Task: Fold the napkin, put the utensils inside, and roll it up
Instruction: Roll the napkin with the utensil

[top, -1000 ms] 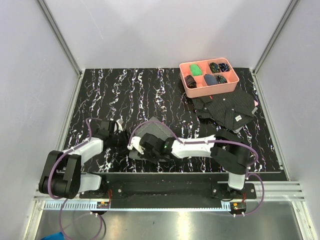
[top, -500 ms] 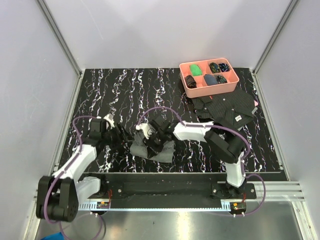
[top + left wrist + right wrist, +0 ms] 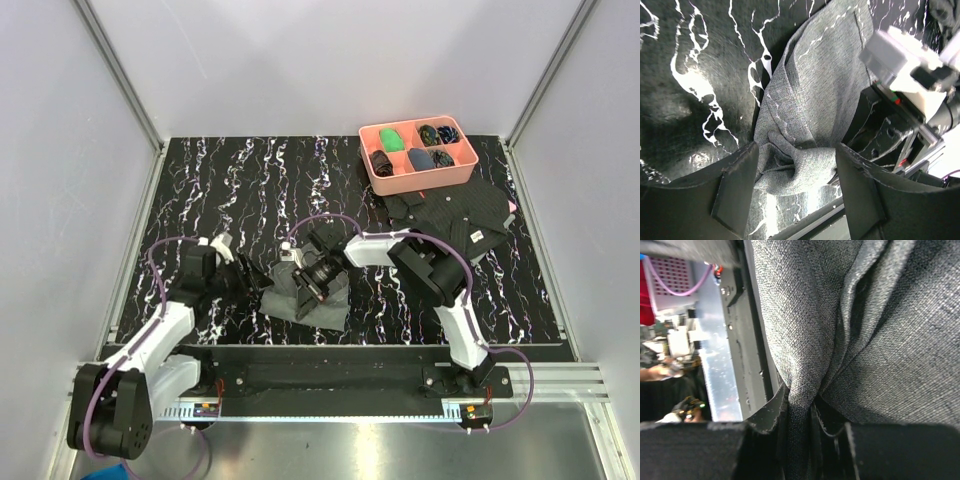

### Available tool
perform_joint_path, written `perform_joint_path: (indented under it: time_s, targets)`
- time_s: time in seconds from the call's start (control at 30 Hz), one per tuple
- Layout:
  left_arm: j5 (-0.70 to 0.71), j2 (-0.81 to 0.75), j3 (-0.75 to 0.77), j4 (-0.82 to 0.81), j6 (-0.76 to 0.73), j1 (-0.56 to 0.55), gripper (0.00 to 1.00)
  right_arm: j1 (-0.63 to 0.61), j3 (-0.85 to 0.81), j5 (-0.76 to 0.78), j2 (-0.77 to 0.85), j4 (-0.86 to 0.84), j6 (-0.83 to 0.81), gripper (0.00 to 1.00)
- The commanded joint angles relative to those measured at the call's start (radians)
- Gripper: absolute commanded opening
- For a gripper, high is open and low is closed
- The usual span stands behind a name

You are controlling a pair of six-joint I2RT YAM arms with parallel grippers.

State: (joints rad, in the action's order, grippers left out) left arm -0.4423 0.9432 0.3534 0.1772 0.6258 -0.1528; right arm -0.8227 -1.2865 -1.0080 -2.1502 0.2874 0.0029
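Note:
The grey napkin (image 3: pixel 322 305) lies bunched on the black marbled table near the front edge. My right gripper (image 3: pixel 304 283) is shut on a fold of the napkin (image 3: pixel 805 370), its jaws pinching the cloth from both sides. My left gripper (image 3: pixel 250 281) is open just left of the napkin; its fingers (image 3: pixel 735 185) stand wide on either side of a crumpled corner of the napkin (image 3: pixel 800 165), not touching it. The gold spoon and fork are out of view.
A pink tray (image 3: pixel 418 155) with small dark and green items stands at the back right. A black patterned cloth with a white tag (image 3: pixel 450 218) lies just in front of it. The table's front rail (image 3: pixel 330 350) runs close below the napkin.
My right gripper has turned almost on the spot, and the napkin is still in roughly the same place. My left gripper has risen a little.

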Motion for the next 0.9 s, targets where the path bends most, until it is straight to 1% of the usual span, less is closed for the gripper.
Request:
perform_joint_path:
  time_s: [0.0,0.23,0.27,0.33,0.47,0.5,0.57,0.6,0.63,0.67,0.73,0.77,0.8,0.83,0.87]
  targets:
    - [-0.038,0.026,-0.020,-0.099,0.008,-0.016,0.64,0.014,-0.013,-0.012,-0.072,0.078,-0.009,0.20]
    - [-0.076,0.077,-0.060,-0.197,0.048,-0.031,0.54,0.030,-0.043,-0.034,-0.111,0.093,0.020,0.20]
    - [-0.082,0.083,-0.068,-0.200,0.048,-0.034,0.50,0.031,-0.046,-0.034,-0.112,0.096,0.022,0.20]
    - [-0.093,0.097,-0.073,-0.211,0.051,-0.036,0.47,0.034,-0.056,-0.035,-0.120,0.099,0.020,0.20]
    - [-0.096,0.126,-0.090,-0.206,0.057,-0.037,0.32,0.039,-0.068,-0.032,-0.126,0.099,0.025,0.21]
    - [-0.076,0.134,-0.091,-0.202,0.060,-0.037,0.20,0.040,-0.071,-0.029,-0.120,0.102,0.026,0.22]
    - [-0.052,0.157,-0.084,-0.180,0.071,-0.037,0.09,0.042,-0.070,-0.020,-0.109,0.101,0.028,0.30]
    - [-0.035,0.178,-0.079,-0.159,0.071,-0.037,0.01,0.042,-0.070,-0.001,-0.093,0.101,0.029,0.34]
    - [-0.026,0.189,-0.071,-0.131,0.071,-0.037,0.00,0.042,-0.068,0.008,-0.080,0.102,0.032,0.44]
    - [-0.018,0.200,-0.056,-0.116,0.069,-0.037,0.00,0.042,-0.068,0.043,-0.068,0.102,0.035,0.50]
    - [-0.003,0.227,-0.042,-0.081,0.061,-0.037,0.00,0.043,-0.066,0.083,-0.019,0.107,0.051,0.58]
    - [0.001,0.235,-0.028,-0.071,0.058,-0.037,0.00,0.042,-0.065,0.123,0.001,0.110,0.054,0.64]
    - [0.001,0.247,-0.024,-0.062,0.051,-0.037,0.00,0.043,-0.065,0.144,0.042,0.110,0.061,0.66]
    - [0.001,0.252,-0.018,-0.044,0.048,-0.037,0.00,0.042,-0.063,0.163,0.065,0.111,0.063,0.73]
    - [0.004,0.258,-0.005,-0.038,0.043,-0.037,0.00,0.042,-0.062,0.195,0.087,0.113,0.062,0.77]
